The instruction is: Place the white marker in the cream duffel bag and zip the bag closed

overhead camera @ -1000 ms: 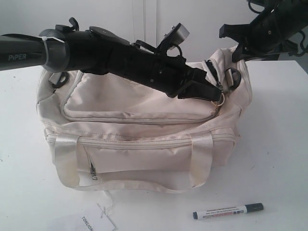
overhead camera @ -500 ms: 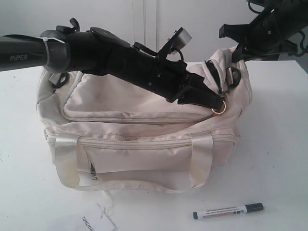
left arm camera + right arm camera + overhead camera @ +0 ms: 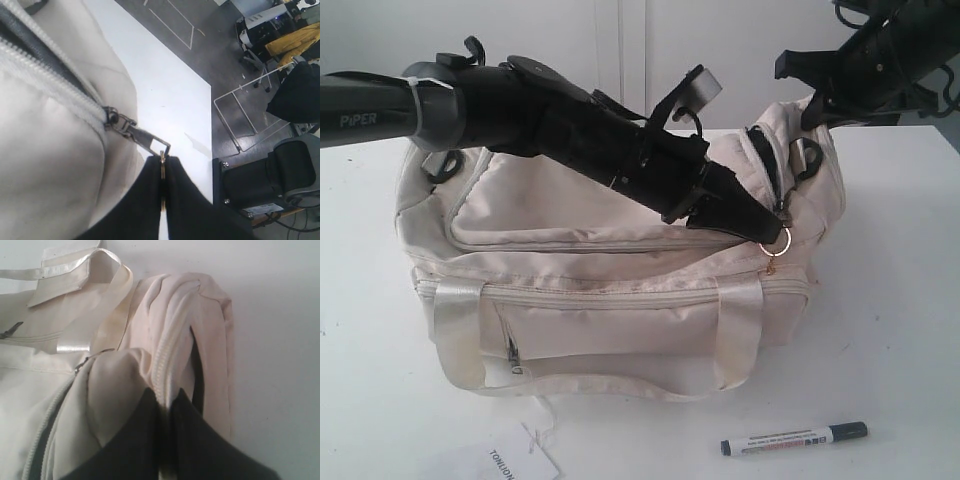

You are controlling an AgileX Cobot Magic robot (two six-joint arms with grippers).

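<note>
Left gripper point(image 3: 163, 165) pinching zipper pull point(image 3: 140, 136), right gripper point(image 3: 165, 402) clamping cream duffel bag point(image 3: 620, 330), white marker point(image 3: 795, 438) well apart

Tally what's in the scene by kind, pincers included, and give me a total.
cream duffel bag: 1
white marker: 1
paper tag: 1
pincers: 2 (left pincer, right pincer)
Total: 5
</note>
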